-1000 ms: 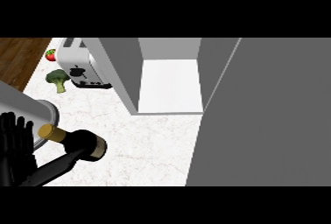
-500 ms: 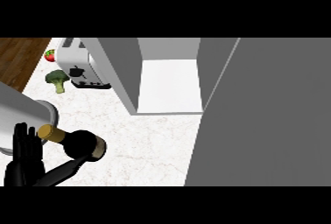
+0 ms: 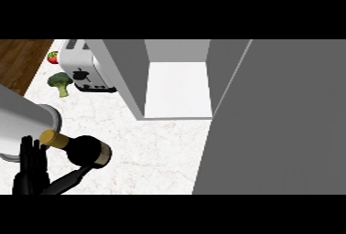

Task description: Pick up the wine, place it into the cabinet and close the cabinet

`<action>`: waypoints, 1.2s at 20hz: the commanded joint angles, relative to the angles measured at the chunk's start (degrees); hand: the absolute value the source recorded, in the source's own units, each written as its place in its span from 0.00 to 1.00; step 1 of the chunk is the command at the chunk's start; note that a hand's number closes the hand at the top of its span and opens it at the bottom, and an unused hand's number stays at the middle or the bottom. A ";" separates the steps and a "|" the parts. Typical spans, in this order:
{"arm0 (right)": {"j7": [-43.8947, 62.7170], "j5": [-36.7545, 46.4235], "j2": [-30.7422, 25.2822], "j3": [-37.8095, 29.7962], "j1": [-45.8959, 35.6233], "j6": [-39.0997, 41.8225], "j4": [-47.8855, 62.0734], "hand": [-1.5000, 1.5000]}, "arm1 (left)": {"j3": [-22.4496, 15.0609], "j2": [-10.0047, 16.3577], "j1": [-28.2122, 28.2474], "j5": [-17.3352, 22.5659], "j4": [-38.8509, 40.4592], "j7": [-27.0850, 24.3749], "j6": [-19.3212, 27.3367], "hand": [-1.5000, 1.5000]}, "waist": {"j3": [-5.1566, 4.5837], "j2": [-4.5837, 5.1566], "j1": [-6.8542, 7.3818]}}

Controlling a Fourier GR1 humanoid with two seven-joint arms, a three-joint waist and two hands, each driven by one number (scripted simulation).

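The left hand point(image 3: 32, 168) was seen at the lower left of the frame, its fingers point(image 3: 34, 151) held straight and upright just beside the wine bottle point(image 3: 88, 151), the thumb spread toward the bottle's base; nothing was clasped yet. The bottle stood on the counter point(image 3: 155, 146), well apart from the cabinet point(image 3: 125, 77). For a sound pick-up, the fingers would best be curled round the dark body below the gold-capped neck, and the bottle kept upright. The cabinet at upper centre stood open, nothing visible on its white shelf point(image 3: 175, 89), its door point(image 3: 277, 128) swung out at the right.
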 commanded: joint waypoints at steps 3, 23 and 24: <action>5.13 8.26 -1.22 1.62 -0.33 -0.75 -8.60 0.00 | -2.19 -1.36 -0.77 1.44 3.68 -2.41 -0.29 0.00 | 0.02 0.00 0.10; 4.80 10.12 -3.79 4.59 -0.48 -4.05 -6.92 0.00 | 3.75 0.34 -11.05 8.09 24.15 -14.56 -10.54 0.00 | 0.02 0.05 0.17; 3.14 8.57 -6.47 4.68 2.84 -4.38 -11.14 0.00 | 2.33 -1.32 -11.36 9.67 23.16 -15.83 -7.53 0.00 | 0.03 -0.14 -0.45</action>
